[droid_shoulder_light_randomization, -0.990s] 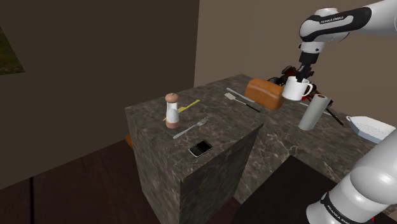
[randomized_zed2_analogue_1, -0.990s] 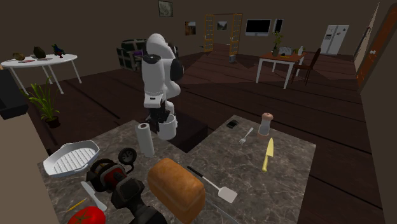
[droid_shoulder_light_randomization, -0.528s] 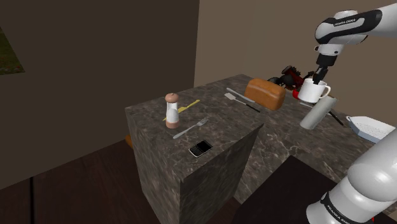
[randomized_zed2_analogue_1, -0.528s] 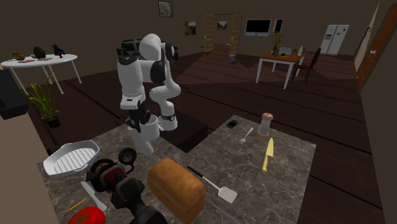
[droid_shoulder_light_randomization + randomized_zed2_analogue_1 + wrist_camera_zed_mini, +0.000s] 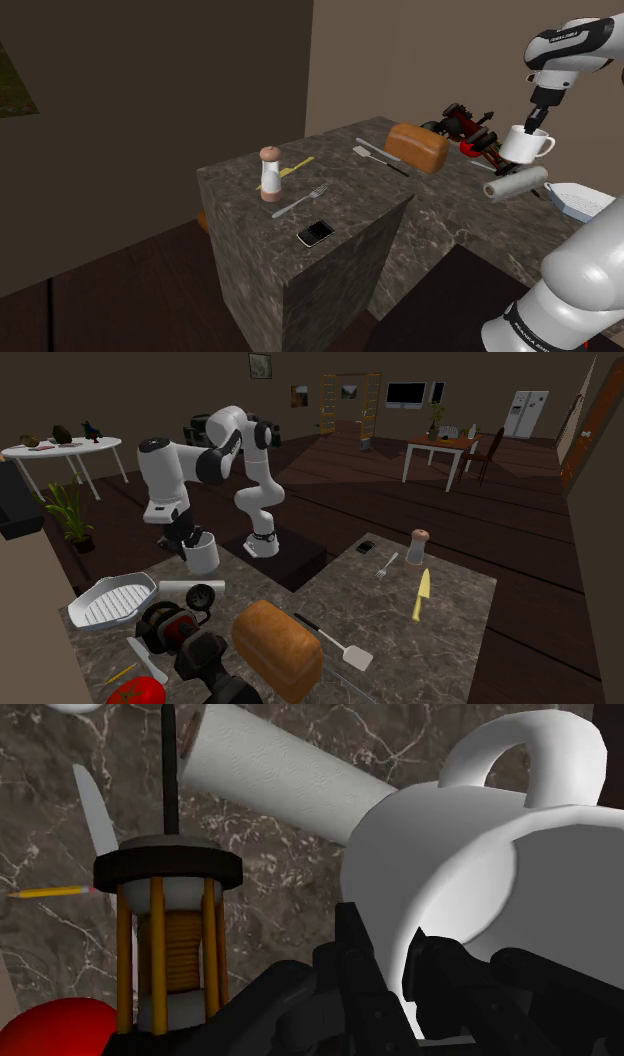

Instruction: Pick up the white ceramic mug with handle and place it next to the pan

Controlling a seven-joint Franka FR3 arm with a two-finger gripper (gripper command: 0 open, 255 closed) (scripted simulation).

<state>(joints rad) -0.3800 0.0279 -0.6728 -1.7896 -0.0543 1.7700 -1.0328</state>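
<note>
The white mug with its handle hangs in the air, held by its rim in my black gripper, which is shut on it. It hovers just above a toppled paper towel roll and beside the white ribbed pan. From across the counter, the mug hangs under the gripper, above and to the right of the pan. Close up, the fingers clasp the wall of the mug, with the gripper at its rim and the handle pointing away.
The paper towel roll lies on its side on the marble counter. A bread loaf, spatula, grinder, fork, phone and yellow knife lie around. Dark and red clutter sits near the pan.
The arm swung the held mug across the counter toward the pan. The paper towel roll, upright before, tilted and now lies flat.
</note>
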